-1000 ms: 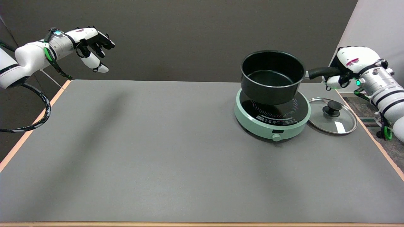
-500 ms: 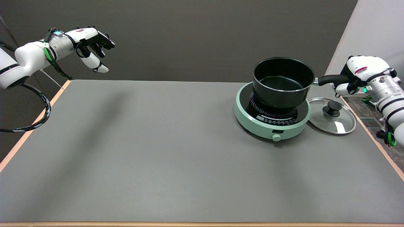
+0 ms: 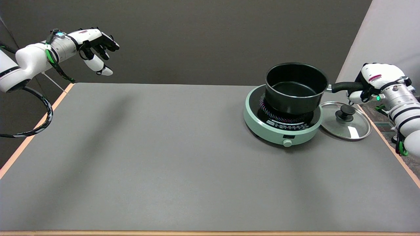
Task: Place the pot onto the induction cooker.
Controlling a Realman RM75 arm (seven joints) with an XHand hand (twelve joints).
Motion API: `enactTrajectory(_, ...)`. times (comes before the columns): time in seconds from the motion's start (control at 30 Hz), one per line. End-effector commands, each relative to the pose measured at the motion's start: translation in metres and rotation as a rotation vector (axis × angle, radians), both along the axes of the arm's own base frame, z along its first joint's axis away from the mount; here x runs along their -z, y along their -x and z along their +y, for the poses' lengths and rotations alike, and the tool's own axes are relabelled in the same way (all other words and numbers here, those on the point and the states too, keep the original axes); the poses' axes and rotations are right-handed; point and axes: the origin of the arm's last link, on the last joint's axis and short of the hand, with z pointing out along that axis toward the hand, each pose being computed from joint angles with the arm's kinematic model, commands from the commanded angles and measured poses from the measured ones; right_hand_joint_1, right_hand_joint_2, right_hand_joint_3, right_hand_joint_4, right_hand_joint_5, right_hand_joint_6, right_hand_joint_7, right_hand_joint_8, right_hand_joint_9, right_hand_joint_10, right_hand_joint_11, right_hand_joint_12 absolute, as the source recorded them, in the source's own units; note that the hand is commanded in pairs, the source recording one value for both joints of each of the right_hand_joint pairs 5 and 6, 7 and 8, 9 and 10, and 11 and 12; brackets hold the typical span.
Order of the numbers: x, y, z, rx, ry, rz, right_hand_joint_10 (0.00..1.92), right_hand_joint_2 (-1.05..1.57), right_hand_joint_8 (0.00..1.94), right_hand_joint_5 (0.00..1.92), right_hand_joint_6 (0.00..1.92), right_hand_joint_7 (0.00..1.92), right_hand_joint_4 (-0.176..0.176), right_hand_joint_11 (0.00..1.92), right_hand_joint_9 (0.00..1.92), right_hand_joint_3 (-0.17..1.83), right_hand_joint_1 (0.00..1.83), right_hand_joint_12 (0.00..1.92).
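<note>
Black pot [image 3: 296, 88] over the dark glass top of the mint-green induction cooker [image 3: 283, 121], toward its 1 o'clock side rather than dead centre, base at or just above the glass; contact not certain from this angle. Long handle [image 3: 344, 87] pointing out toward 3 o'clock, gripped at its far end by the right hand [image 3: 372, 82], fingers [image 3: 356, 97] wrapped closed around it. Held out at the end of the handle probably to keep the hand well away from the cooker's rim and leave the pot free to settle flat. Pot roughly upright, opening up, nothing visible inside. Glass lid [image 3: 345, 120] with a black knob flat on the table [image 3: 170, 157] just beside the cooker at its 3 o'clock, below the handle and apart from it, likely parked there for use once the pot is down. Cooker's control knob at 6 o'clock, facing the near edge. Judged close to done: lower fully if not seated, perhaps nudge toward centre, then let go.
</note>
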Motion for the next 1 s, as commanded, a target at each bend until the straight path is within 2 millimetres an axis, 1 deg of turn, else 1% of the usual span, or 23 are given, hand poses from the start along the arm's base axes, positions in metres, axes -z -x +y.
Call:
enactTrajectory(0.03, 0.007, 0.012, 0.000, -0.010, 0.009, -0.010, 1.61, 1.41, 1.61, 1.61, 1.61, 1.61, -0.099, 1.61, 1.61, 0.86, 0.91, 1.61)
enactTrajectory(0.5, 0.009, 0.021, 0.009, -0.013, 0.027, -0.013, 1.62, 1.41, 1.62, 1.62, 1.62, 1.62, -0.099, 1.62, 1.62, 0.87, 0.91, 1.62)
enactTrajectory(0.87, 0.011, 0.021, 0.010, -0.015, 0.025, -0.004, 1.62, 1.41, 1.62, 1.62, 1.62, 1.62, -0.099, 1.62, 1.62, 0.86, 0.91, 1.62)
enactTrajectory(1.0, 0.014, 0.020, 0.009, -0.009, 0.010, 0.033, 1.63, 1.45, 1.63, 1.63, 1.63, 1.63, -0.097, 1.63, 1.63, 0.82, 0.89, 1.63)
